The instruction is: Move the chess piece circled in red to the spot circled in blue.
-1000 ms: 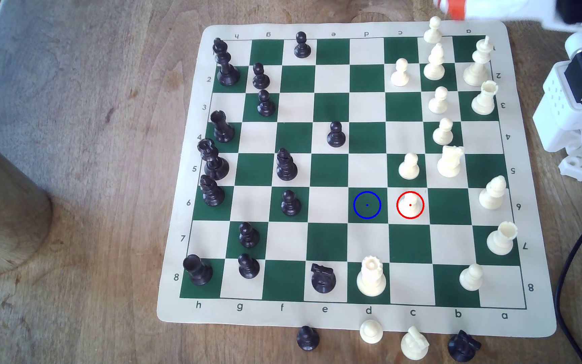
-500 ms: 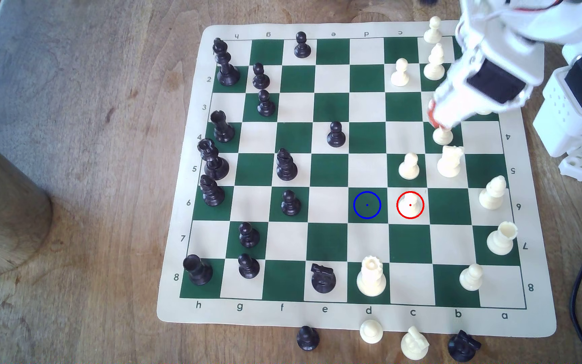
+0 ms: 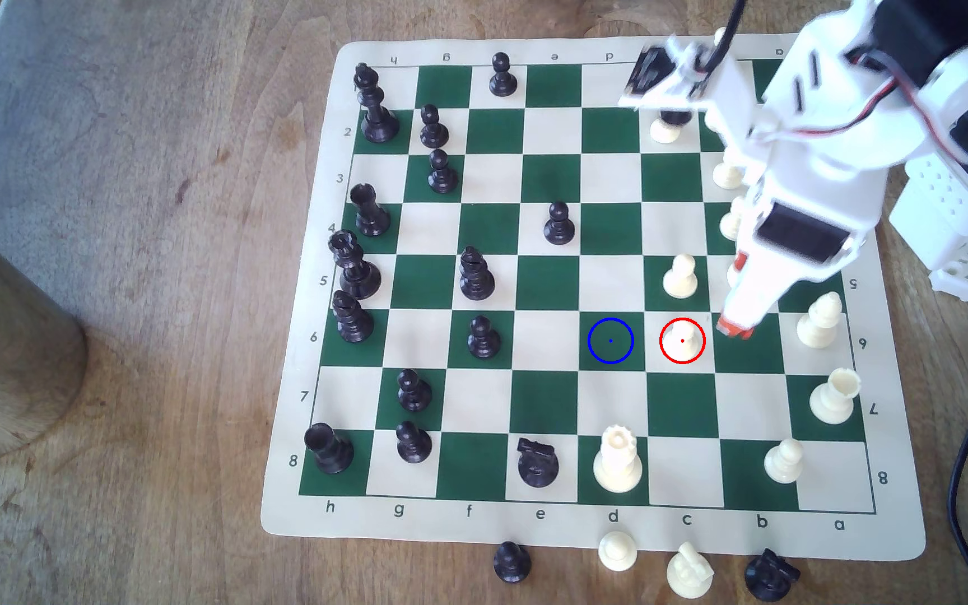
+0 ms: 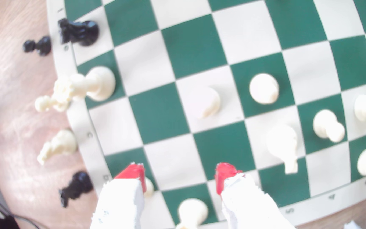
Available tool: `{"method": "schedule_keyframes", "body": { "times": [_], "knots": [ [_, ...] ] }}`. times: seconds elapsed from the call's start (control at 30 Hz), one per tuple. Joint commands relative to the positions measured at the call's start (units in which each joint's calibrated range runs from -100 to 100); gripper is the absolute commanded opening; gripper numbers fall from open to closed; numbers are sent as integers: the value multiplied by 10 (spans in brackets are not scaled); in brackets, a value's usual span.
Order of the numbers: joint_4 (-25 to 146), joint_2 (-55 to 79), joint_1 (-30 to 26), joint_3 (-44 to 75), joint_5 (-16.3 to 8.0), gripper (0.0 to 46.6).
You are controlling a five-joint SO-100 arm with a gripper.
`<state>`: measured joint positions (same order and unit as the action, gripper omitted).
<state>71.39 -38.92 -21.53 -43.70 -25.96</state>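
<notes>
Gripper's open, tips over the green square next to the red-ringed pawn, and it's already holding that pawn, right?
Not holding. The wrist view shows the gripper open with nothing between its red tips. In the exterior view the pawn stands untouched in its red ring, the gripper over the green square on that view's right. The rest is right.

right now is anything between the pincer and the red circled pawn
No. In the exterior view the pincer hangs over the green square next to the pawn, on the exterior view's right; only bare board separates them.
</notes>
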Motion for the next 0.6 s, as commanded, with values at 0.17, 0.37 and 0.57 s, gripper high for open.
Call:
{"method": "schedule_keyframes", "body": {
  "times": [0.17,0.37,0.57],
  "knots": [
    [-72,78,8,43,-3,168],
    [-101,124,13,47,-13,158],
    [-114,141,9,50,-16,157]
  ]
}}
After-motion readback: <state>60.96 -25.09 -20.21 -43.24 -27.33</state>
